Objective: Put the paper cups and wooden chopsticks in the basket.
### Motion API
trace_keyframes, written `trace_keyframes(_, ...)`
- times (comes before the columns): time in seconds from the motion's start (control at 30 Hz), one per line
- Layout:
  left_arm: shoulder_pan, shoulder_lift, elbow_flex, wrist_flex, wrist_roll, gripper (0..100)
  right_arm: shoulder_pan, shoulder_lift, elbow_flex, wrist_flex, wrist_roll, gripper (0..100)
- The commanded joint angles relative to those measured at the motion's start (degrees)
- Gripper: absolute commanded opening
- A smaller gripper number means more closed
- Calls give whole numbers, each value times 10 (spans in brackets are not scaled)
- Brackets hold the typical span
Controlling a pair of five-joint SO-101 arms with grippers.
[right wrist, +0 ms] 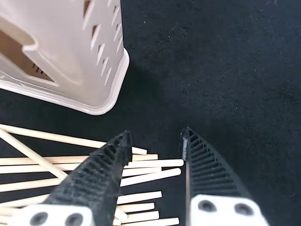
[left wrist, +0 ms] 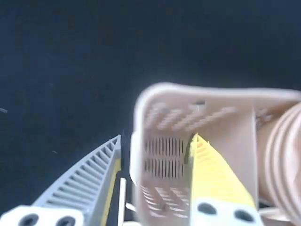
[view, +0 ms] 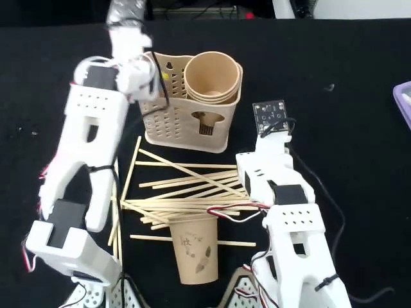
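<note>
From the high view the left arm's own wrist covers all but the yellow tip of its fingers at the far-left corner of the basket (view: 173,122). The left wrist view shows the left hand (left wrist: 156,137) spread. Its grey finger is outside the basket's left end wall and its yellow finger inside, with the slotted wall between them. A pale sliver low between those fingers is too blurred to name. The nested paper cups (view: 213,74) stand upright in the right part of the basket. Their rims overlap, so the count is unclear, and in the left wrist view they are cut off at the edge (left wrist: 282,155).

The right hand (right wrist: 156,133) is spread, pinching nothing. Its black fingers hang over the right ends of the wooden chopsticks (right wrist: 150,164), just near of the basket's corner (right wrist: 94,70).

The chopsticks (view: 186,181) are pale, thin sticks in a loose crisscross heap on the black tabletop (view: 334,64), between the two arms and near of the basket. A few at the left are partly hidden by the left arm.

A single tan paper cup (view: 194,253) with dark printed marks lies on its side near of the heap. Its mouth faces the heap, and one chopstick passes under it.

A purple object (view: 403,102) is cut off at the right edge.
</note>
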Motion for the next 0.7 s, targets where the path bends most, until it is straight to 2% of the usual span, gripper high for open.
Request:
trace_keyframes(0.0,-23,-9,-150,64,-6,238,4,-17,-3,-13,-1,175)
trace_keyframes(0.17,-43,-6,-305,163,-7,238,4,-17,-1,-13,-1,175)
trace_keyframes(0.37,-105,-7,-384,241,-7,238,4,-17,-1,-13,-1,175)
trace_keyframes(0.43,-145,-8,-394,271,-18,239,4,-17,-1,-13,-1,175)
trace_keyframes(0.53,-217,-8,-393,316,-85,239,4,-17,-1,-13,-1,175)
trace_keyframes(0.67,-360,-8,-378,319,-135,239,4,-21,-4,-8,-1,175)
